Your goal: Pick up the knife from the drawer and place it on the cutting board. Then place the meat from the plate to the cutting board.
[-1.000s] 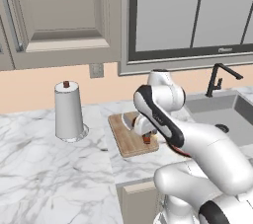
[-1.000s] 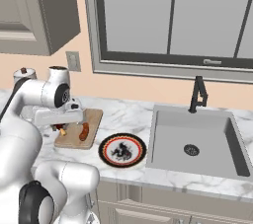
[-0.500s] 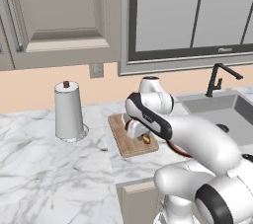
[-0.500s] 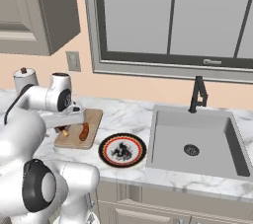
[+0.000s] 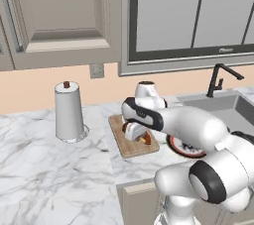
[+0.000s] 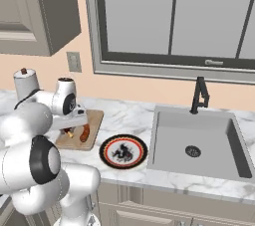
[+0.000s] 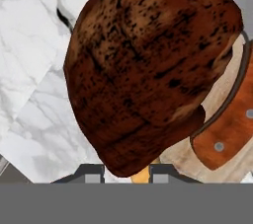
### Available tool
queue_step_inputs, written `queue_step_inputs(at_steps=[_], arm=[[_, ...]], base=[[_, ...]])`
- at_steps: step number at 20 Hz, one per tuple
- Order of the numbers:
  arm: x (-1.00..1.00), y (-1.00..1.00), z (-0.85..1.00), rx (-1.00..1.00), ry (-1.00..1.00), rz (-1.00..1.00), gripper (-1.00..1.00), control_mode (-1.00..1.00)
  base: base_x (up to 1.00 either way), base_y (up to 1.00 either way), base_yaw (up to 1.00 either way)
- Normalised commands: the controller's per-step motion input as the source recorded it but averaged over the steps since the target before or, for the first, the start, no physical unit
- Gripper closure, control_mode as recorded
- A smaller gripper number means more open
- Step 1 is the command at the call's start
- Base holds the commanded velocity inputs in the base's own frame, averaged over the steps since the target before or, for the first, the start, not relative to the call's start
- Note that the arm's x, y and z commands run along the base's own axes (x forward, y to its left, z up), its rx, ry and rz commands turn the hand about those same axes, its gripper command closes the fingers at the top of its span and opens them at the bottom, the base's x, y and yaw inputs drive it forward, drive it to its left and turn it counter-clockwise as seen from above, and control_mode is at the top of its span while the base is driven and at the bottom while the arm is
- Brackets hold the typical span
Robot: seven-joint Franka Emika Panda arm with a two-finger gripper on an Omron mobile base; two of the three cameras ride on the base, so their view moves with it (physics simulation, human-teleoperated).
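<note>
Two dark finger tips (image 7: 94, 172) are seen at the bottom of the hand view, and the pincer (image 7: 126, 171) is clenched on the meat (image 7: 148, 65), a dark reddish-brown lump that is held right in front of the camera. Behind the meat, the reddish-brown handle of the knife (image 7: 232, 124) is seen on the light wood of the cutting board (image 7: 188, 156), with its rivets visible. In the left base view the pincer (image 5: 140, 137) is held low over the cutting board (image 5: 126, 144), and the meat (image 5: 145, 139) is seen as a small brown piece under the hand; whether it touches the wood cannot be told. In the right base view the knife (image 6: 85, 132) is laid on the cutting board (image 6: 92, 120), near its right edge, just beside the pincer (image 6: 68, 131). The plate (image 6: 123, 151), with red-orange rim and white centre, is placed on the marble counter (image 6: 124, 113) just to the right of the board. A sink (image 6: 199, 145) with a black faucet (image 6: 199, 95) is seen further right, and a paper towel roll (image 5: 68, 111) is stood upright well to the left of the board.
</note>
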Motion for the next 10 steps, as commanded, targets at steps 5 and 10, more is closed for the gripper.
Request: queue_step_inputs(at_steps=[5,10], arm=[[0.29,0.01,-0.31,0.0,-0.01,0.03,1.0,-1.0],[0.14,0.12,-0.28,0.0,0.0,0.02,1.0,-1.0]], base=[[0.0,0.0,0.0],[0.0,0.0,0.0]])
